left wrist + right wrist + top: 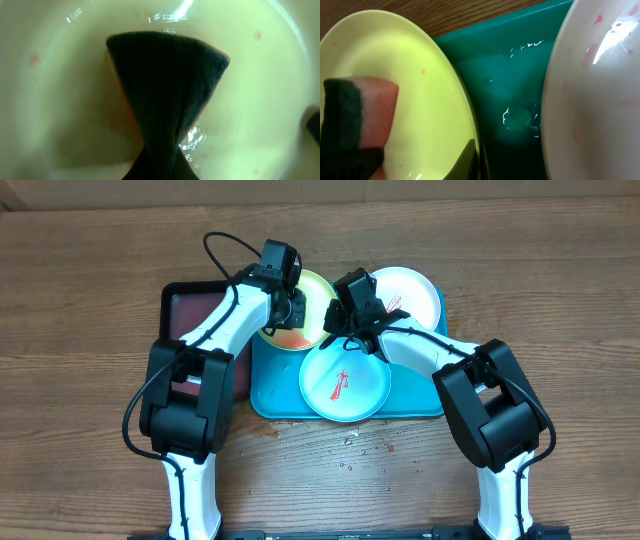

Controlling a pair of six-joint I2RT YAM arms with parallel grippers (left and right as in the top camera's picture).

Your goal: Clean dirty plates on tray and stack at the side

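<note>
left fingers [296,308] pinch sponge [165,90] onto yellow-green plate [420,100], tips visible at bottom edge; right fingers [340,328] at plate rim, grip state unreadable.

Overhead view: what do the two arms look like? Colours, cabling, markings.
Both match: white curved link shells, bulky black joint housings, black wrists. Left claw and right claw are black too. Left arm has a black cable looping free above it; right arm has one along its link. No markings legible.
</note>
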